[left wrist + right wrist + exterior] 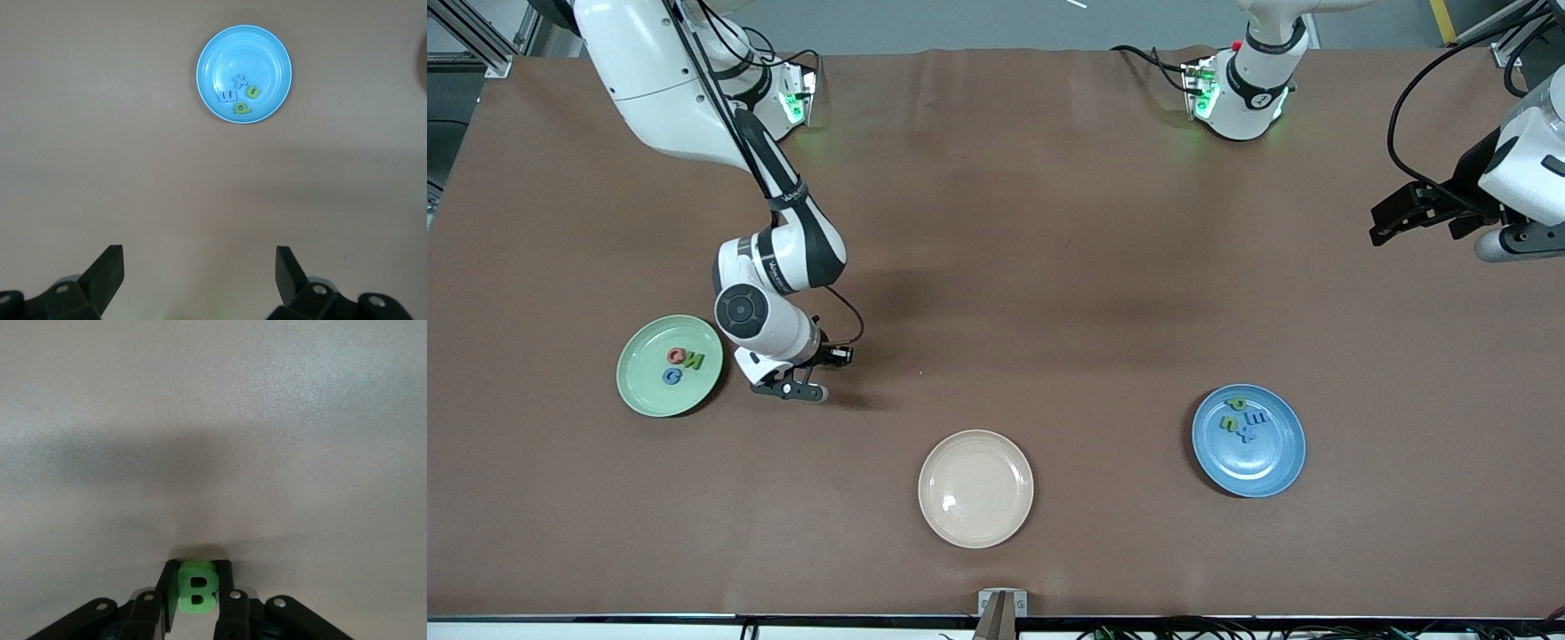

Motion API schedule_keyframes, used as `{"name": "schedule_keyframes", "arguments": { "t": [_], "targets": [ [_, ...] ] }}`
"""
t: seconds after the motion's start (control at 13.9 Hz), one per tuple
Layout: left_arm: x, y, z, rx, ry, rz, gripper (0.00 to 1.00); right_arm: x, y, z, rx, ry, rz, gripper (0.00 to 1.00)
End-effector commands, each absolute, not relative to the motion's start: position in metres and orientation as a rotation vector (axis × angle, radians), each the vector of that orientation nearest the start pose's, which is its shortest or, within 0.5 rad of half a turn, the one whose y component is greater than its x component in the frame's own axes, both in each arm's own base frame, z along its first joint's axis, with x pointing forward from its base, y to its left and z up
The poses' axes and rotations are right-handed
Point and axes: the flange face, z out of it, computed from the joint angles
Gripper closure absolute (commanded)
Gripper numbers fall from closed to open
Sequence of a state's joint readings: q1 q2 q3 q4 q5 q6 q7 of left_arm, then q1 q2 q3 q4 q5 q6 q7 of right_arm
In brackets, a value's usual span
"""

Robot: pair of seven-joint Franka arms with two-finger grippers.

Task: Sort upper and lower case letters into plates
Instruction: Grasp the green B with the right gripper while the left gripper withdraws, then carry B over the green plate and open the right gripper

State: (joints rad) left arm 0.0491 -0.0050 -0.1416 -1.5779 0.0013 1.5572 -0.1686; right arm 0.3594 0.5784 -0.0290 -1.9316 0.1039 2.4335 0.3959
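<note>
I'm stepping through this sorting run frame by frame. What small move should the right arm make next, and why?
Probably lift the green letter B off the table and carry it toward the mint green plate. The right tool is shut on it beside that plate, which holds other capitals; the blue plate holds lowercase ones. The left tool waits open.

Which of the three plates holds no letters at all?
The cream plate, nearest the front camera, holds none. The green plate beside the right gripper and the blue plate both hold letters.
</note>
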Motion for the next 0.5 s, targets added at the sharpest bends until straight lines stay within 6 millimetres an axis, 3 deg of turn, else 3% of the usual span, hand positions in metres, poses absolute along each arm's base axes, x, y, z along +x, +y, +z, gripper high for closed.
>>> {"name": "schedule_keyframes", "arguments": {
  "t": [0.0, 0.14, 0.29, 0.43],
  "targets": [
    [0.543, -0.053, 0.630, -3.147, -0.089, 0.011, 0.00, 0.578, 0.203, 0.187, -3.096, 0.248, 0.131, 0.91],
    [0.543, -0.052, 0.629, -3.148, -0.094, 0.016, 0.00, 0.591, 0.178, 0.227, -3.098, 0.231, 0.145, 0.91],
    [0.543, -0.053, 0.630, -3.147, -0.099, 0.014, 0.00, 0.607, 0.123, 0.253, -3.091, 0.139, 0.229, 0.91],
    [0.543, -0.053, 0.631, -3.149, -0.099, 0.007, 0.00, 0.616, 0.069, 0.259, -3.077, 0.038, 0.212, 0.91]
  ]
}}
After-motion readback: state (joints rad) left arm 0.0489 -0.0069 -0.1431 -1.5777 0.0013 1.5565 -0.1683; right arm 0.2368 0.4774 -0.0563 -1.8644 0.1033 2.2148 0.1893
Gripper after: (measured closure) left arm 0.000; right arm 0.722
